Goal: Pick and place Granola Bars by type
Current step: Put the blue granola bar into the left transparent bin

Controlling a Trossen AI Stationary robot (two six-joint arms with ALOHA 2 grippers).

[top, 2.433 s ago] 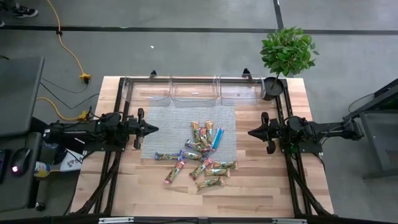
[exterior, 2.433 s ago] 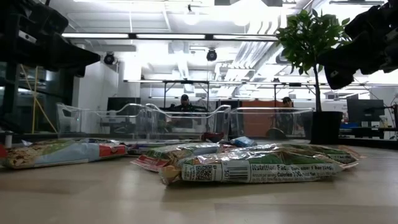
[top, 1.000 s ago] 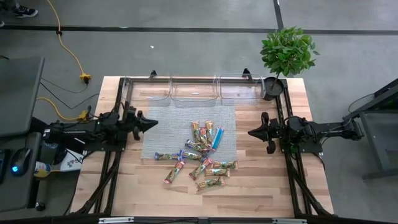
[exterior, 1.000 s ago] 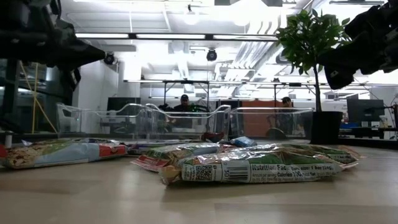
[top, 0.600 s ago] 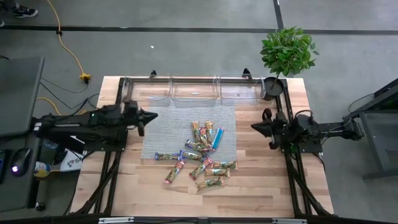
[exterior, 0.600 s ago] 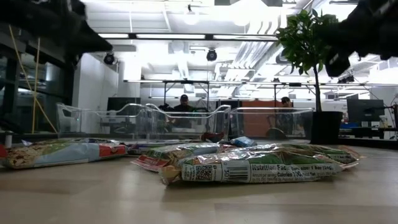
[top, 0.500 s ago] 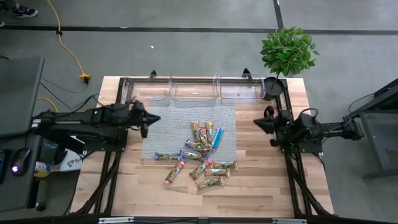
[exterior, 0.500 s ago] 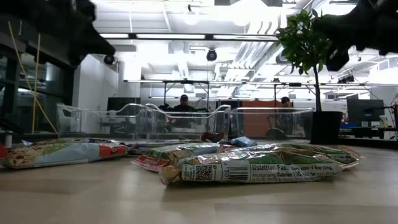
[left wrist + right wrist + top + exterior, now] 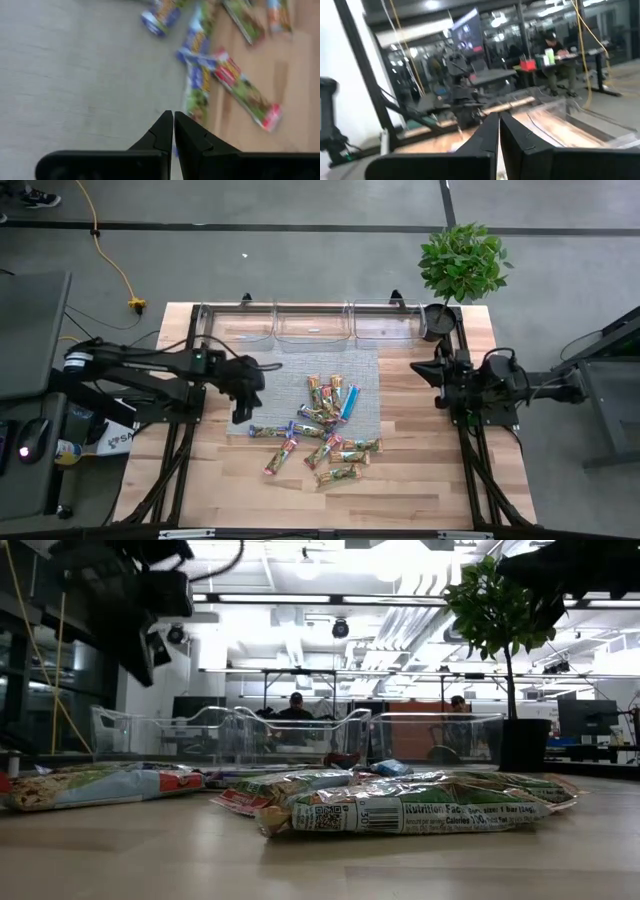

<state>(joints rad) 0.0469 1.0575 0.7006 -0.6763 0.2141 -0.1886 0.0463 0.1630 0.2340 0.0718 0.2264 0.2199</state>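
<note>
Note the bars (image 9: 318, 429): about a dozen light, slick-wrapped and slightly crushable, mostly green-red-tan, some purple, one blue (image 9: 348, 401), scattered over the grey mat (image 9: 268, 380) and just past its near edge. You should pinch each across its narrow middle. Left gripper (image 9: 173, 131), fingers together and empty, hangs over the mat's left part; right gripper (image 9: 499, 131), likewise closed, waits well right of the mat.

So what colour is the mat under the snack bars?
Grey, a woven-looking mat; the high view shows it best.

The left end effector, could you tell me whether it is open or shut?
Shut. In its wrist view the left end effector has both fingertips pressed together, empty, above the grey mat.
</note>
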